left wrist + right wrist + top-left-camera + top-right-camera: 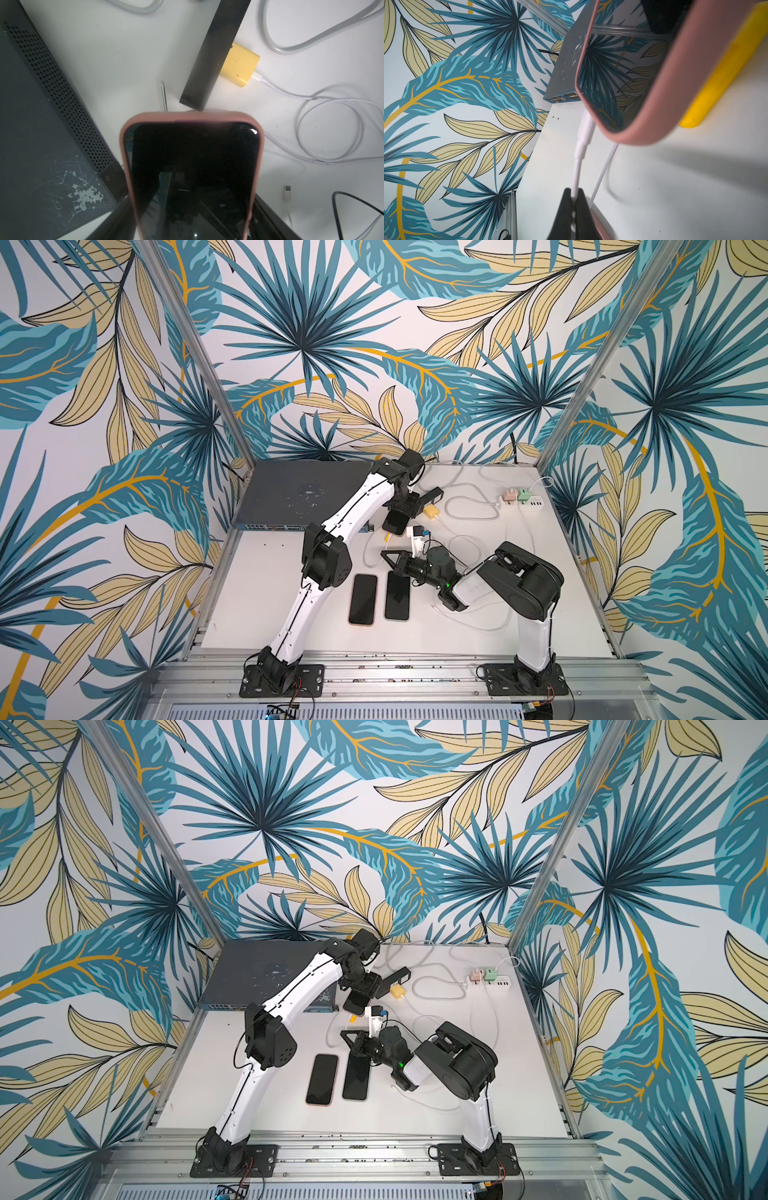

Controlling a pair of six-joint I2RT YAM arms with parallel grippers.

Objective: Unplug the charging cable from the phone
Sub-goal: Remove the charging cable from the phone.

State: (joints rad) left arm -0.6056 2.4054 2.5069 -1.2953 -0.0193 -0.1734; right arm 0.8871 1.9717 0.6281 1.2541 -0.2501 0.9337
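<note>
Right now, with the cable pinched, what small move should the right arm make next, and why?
Probably draw the right gripper straight back along the plug's axis, away from the phone. Its jaws are shut on the white cable just behind the connector, which is not yet out of the phone, and the left gripper holds the phone to brace it.

Robot lab cell, aluminium frame [415,672], leaf-print walls [374,323], network switch [299,493]
</note>
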